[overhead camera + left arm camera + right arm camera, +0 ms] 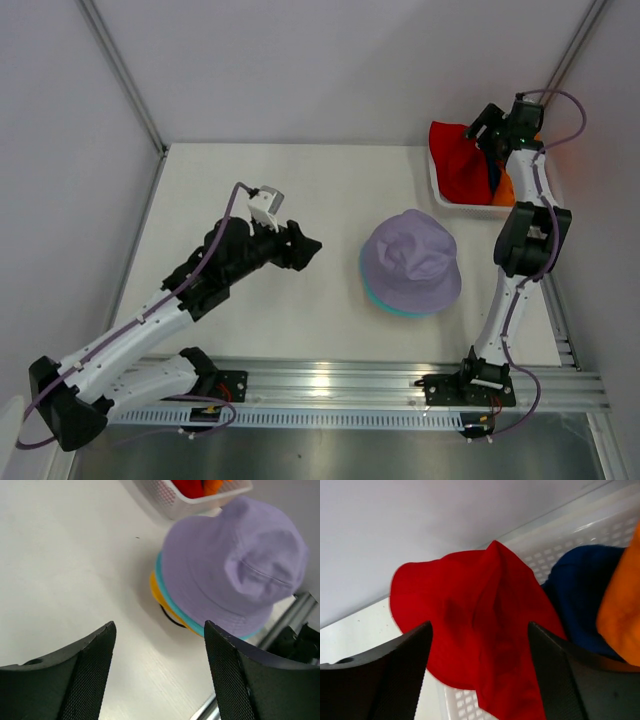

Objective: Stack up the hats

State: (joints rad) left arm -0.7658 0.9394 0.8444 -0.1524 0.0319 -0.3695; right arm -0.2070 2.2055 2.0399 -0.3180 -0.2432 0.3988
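Top external view: a stack of hats is seen at mid-table, the lavender hat (pixel 411 260) on top and a teal hat (pixel 377 297) showing as a brim beneath. The left gripper (pixel 308 246) is held just left of the stack, apart from it, on a forearm raised off the table (pixel 250 190) and stretched rightward. In the left wrist view its fingers (pixel 85 675) are spread with only bare tabletop between them; a yellow hat (pixel 158 593) is seen lower in the stack.

The right arm is reached upright to the far right corner, its gripper (pixel 480 132) bent over the basket (pixel 441 198). Its jaws are parted and nothing is seen pinched. Directly below, a creased red hat (pixel 480 615) is draped over the rim, with a blue hat (pixel 580 595) and an orange hat (pixel 622 610) beside it. The hats are soft, floppy cloth; the basket is white mesh plastic; the finger pads are black and finely ribbed.
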